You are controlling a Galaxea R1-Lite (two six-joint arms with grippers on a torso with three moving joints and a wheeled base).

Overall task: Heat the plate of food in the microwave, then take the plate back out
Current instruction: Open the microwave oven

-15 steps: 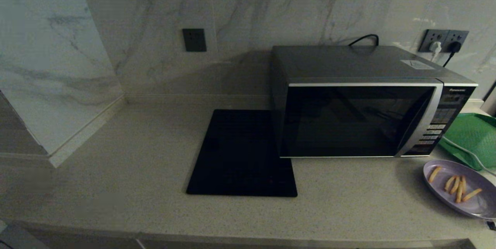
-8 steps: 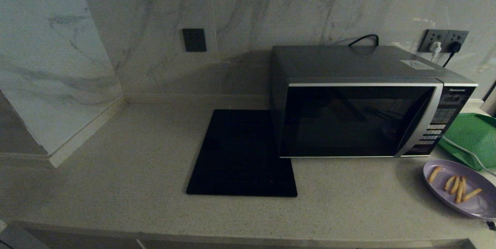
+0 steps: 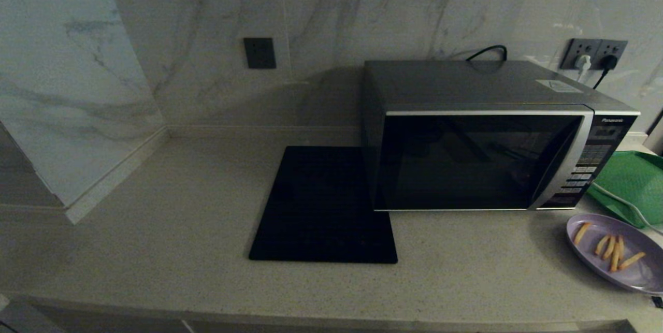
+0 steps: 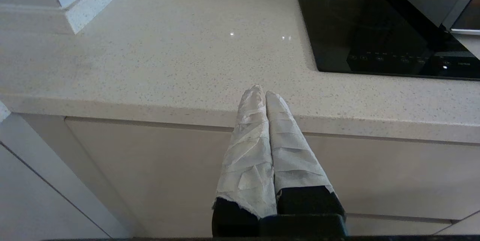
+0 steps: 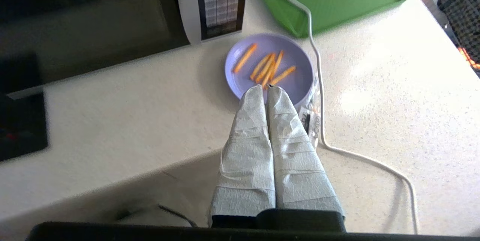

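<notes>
I found the plate of food point(image 5: 269, 65) lying right of the microwave point(image 3: 481, 136), directly ahead of my right gripper point(image 5: 267, 89), fingers pressed together, empty; the left gripper point(image 4: 264, 93), likewise closed, sat farther off.

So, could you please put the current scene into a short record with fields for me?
microwave: door closed, on the counter
plate of food: on the counter in front of the microwave's button-panel end, fries on it, not held
green tray: beside the microwave, behind the plate
black cooktop: flat on the counter, on the microwave's other side
right gripper: jaws shut, empty, near the plate's rim
left gripper: jaws shut, empty, at the counter edge
</notes>
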